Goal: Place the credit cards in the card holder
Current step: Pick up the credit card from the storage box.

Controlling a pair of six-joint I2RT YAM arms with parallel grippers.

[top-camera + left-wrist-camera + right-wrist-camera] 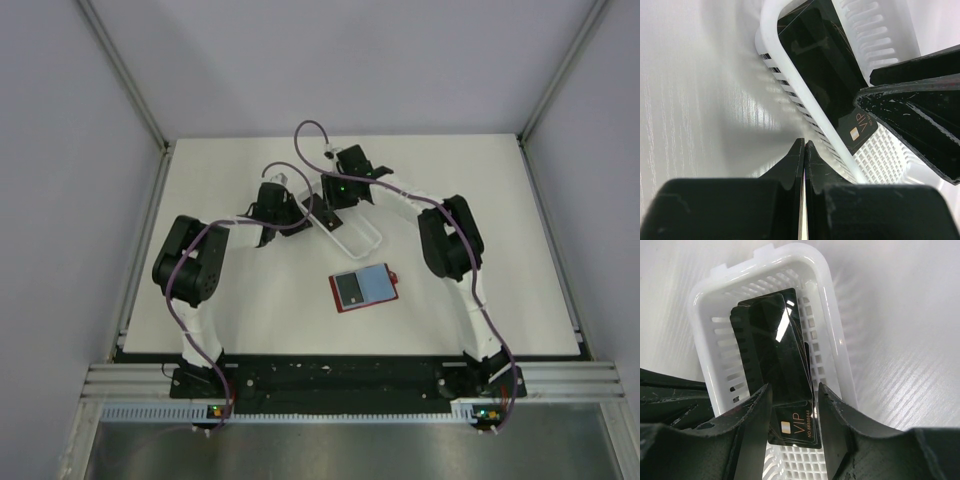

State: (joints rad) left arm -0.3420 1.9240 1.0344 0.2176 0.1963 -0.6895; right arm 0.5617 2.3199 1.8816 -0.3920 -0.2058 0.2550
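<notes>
Right claw [792, 402] astride credit cards [770, 340] inside white tray [834, 325], pinch unclear; my left claw [804, 144] pressed together outside tray. Take top one only.

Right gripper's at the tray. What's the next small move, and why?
Probably close the right gripper on the top black card: its fingers flank it in the white tray, a slim gap seemingly left, and the red card holder lies open.
</notes>
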